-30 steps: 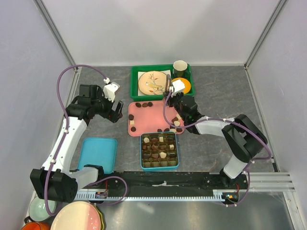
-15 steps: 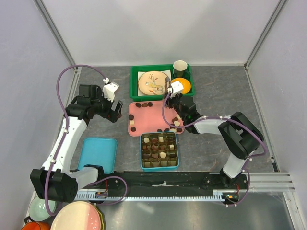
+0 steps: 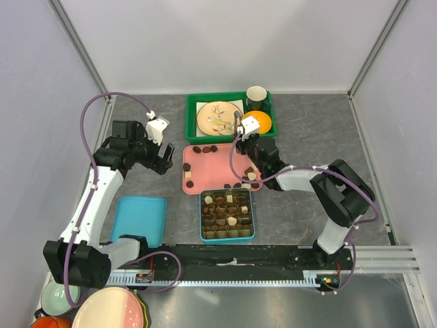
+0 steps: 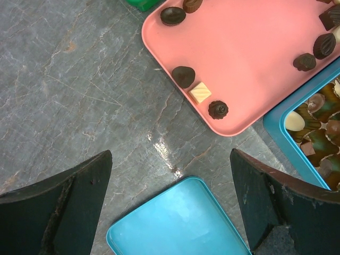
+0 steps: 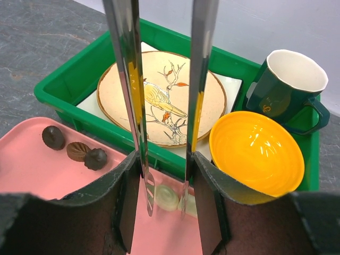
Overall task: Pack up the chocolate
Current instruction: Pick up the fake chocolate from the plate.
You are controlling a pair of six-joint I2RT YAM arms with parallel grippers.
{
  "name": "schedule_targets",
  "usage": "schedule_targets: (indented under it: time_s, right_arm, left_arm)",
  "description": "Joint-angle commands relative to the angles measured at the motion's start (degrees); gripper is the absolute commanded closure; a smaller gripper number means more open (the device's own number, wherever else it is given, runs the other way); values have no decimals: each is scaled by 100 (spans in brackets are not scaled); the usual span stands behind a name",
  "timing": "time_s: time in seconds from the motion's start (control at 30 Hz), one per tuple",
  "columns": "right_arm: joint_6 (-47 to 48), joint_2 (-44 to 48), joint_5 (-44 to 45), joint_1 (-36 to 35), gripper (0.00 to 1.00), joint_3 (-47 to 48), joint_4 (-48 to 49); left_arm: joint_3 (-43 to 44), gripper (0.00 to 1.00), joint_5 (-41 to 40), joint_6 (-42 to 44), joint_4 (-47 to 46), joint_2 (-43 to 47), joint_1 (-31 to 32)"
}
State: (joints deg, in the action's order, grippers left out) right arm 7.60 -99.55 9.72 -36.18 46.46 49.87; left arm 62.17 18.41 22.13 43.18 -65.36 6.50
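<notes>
Right gripper [image 5: 164,175] clamped on metal tongs [image 5: 127,79], tips straddling cream-white chocolate [image 5: 166,196] on pink tray [image 5: 32,170]. Left gripper [image 4: 170,154] spread wide, empty, above table [image 4: 79,79]. Piece judged light, rigid, smooth, easily marred: nip gently across sides.

Table [image 3: 382,205], right edge: right arm reaches across, blocking passage.
Far edge: green bin [image 3: 193,116] with plate [image 3: 215,117], bowl [image 3: 265,123] and mug [image 3: 256,93] blocks the middle.
Centre: pink tray [image 3: 218,158] just beside teal box [image 3: 203,236], hardly any gap.
Near-left: teal lid [image 3: 140,219] lies flat.
Tray's right edge: right gripper [image 5: 163,186] and its tongs [image 5: 127,79] stand over it.
</notes>
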Motion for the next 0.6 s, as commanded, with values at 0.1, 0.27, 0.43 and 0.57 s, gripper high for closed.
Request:
schedule_targets:
  time_s: [0.1, 0.27, 0.43, 0.57]
  right_arm:
    - [-205, -161, -382, 24, 51, 48, 313]
    - [-478, -267, -541, 24, 51, 74, 366]
    - [-610, -136, -585, -11, 52, -40, 313]
    - [-645, 75, -585, -29, 52, -215, 182]
  left_arm:
    - [-21, 1, -66, 204, -64, -3, -35]
    - [-258, 1, -267, 125, -424, -213, -35]
    - [-250, 1, -593, -68, -1118, -907, -35]
    - [-30, 1, -488, -77, -1311, -1399, -26]
